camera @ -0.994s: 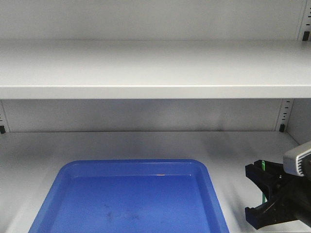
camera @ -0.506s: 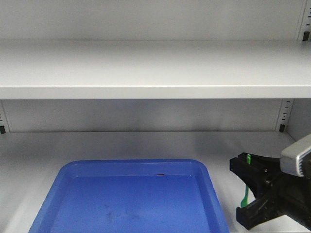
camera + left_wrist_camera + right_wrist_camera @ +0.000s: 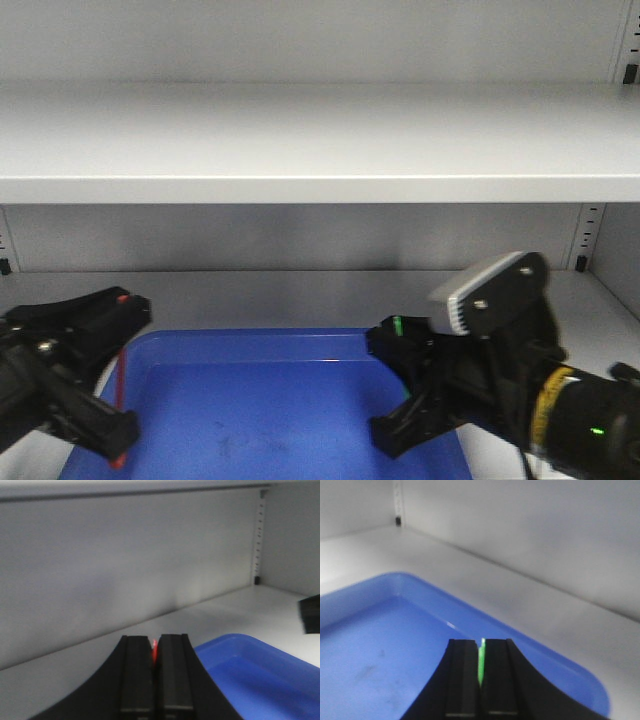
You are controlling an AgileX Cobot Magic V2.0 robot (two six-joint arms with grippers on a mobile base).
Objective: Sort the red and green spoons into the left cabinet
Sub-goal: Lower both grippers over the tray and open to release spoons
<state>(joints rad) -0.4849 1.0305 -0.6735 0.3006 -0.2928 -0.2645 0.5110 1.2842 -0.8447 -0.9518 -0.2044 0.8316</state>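
The red spoon (image 3: 120, 385) hangs upright with my left gripper (image 3: 128, 370) shut on it, over the left rim of a blue tray (image 3: 270, 334). In the left wrist view only a red sliver (image 3: 154, 649) shows between the closed fingers of the left gripper (image 3: 155, 642). My right gripper (image 3: 386, 388) is shut on the green spoon (image 3: 397, 325) above the tray's right side. The right wrist view has a green strip (image 3: 481, 661) pinched in the right gripper (image 3: 481, 642). Both are inside the left cabinet (image 3: 300, 150), above its lower shelf (image 3: 300, 290).
The blue tray (image 3: 385, 630) fills the front middle of the lower shelf, and nothing lies in it. An upper shelf runs across overhead. Slotted uprights (image 3: 584, 240) stand at the back corners. Bare shelf (image 3: 75, 680) lies behind and beside the tray.
My right gripper has moved left with the green spoon, from beside the tray to over its right side. My left gripper has come into view at lower left with the red spoon.
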